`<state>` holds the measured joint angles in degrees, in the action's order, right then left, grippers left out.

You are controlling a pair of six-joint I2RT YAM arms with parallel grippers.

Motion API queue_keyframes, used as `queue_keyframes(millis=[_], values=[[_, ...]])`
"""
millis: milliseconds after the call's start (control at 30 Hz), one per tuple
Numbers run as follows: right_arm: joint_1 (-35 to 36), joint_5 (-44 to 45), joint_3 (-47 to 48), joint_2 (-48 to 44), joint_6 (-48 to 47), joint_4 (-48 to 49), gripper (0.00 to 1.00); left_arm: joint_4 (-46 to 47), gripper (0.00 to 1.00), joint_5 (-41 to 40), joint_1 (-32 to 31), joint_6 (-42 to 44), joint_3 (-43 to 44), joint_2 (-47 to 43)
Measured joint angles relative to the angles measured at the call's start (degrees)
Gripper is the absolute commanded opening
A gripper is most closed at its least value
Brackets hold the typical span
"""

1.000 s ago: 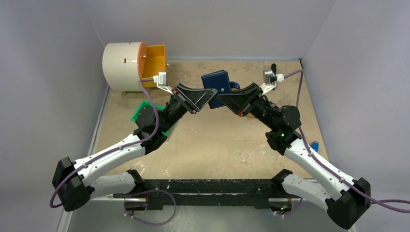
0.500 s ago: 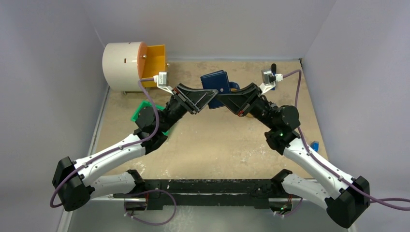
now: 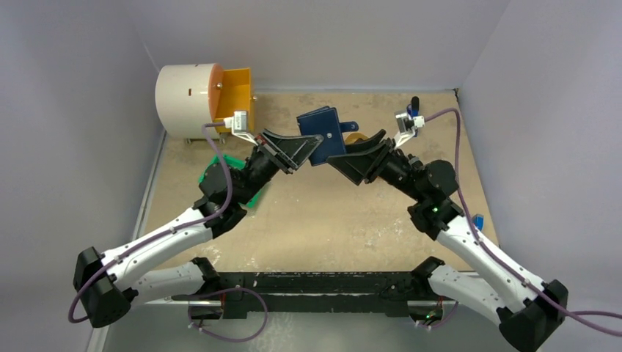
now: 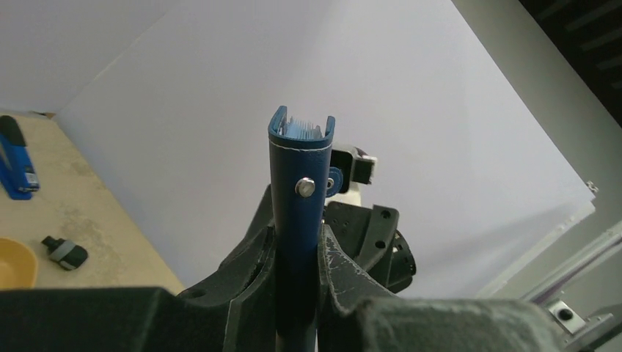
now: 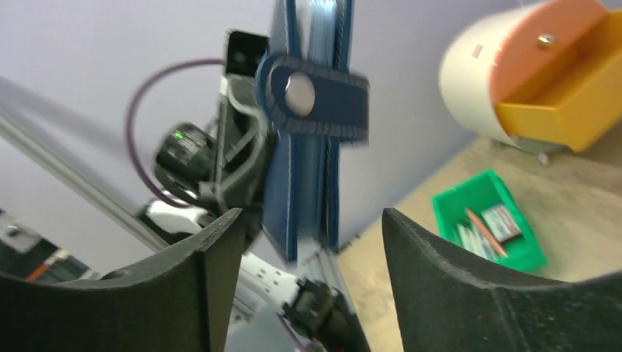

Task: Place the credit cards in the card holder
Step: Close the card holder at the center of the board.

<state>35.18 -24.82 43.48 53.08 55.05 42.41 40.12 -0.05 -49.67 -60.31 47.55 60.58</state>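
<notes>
**Top view.** You see the left gripper clamped on the holder. The holder hangs in the air over the far middle of the table, and its tab points toward the right arm. The right gripper sits just beside the holder's near right edge. A yellow tray peeks out behind that gripper. At far left stands a cream drum with its yellow drawer open.

**Left wrist view.** You see the holder standing upright, pinched low down between the 2 fingers, so these jaws are narrow and hold it. A light stud faces you. The pale edges of the clear plastic sleeves show in the holder's open top. A blue stapler lies on the table at left.

**Right wrist view.** You see the 2 fingers spread wide with nothing in them. The holder stands beyond the gap and apart from both fingers. Its tab sticks out from the edge. A green bin sits on the table at right, below the drum.
</notes>
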Motion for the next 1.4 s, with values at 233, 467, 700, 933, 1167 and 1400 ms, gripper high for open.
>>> queue_keyframes(millis=[233,467,700,933,1167,1400], values=[[0.0,5.5,5.9,-11.6,-14.6,-30.1,0.71,-15.9,0.00,-7.4,0.0,5.5,0.3,-9.3],[0.0,10.8,14.1,-13.4,-21.6,-42.6,0.52,-29.7,0.00,-8.8,0.0,10.0,1.5,-11.6],[0.0,10.3,16.9,-3.5,-21.4,-43.8,0.47,-36.7,0.00,-6.0,0.0,12.7,1.8,-11.7],[0.0,9.0,16.9,-1.1,-21.2,-46.3,0.47,-39.0,0.00,-4.8,0.0,14.5,1.8,-13.8],[0.0,7.0,16.9,-1.2,-20.5,-45.9,0.36,-39.0,0.00,-4.3,0.0,15.0,1.8,-14.4],[0.0,5.1,16.9,-0.1,-20.1,-45.0,0.33,-39.0,0.00,-4.1,0.0,15.0,1.8,-15.0]])
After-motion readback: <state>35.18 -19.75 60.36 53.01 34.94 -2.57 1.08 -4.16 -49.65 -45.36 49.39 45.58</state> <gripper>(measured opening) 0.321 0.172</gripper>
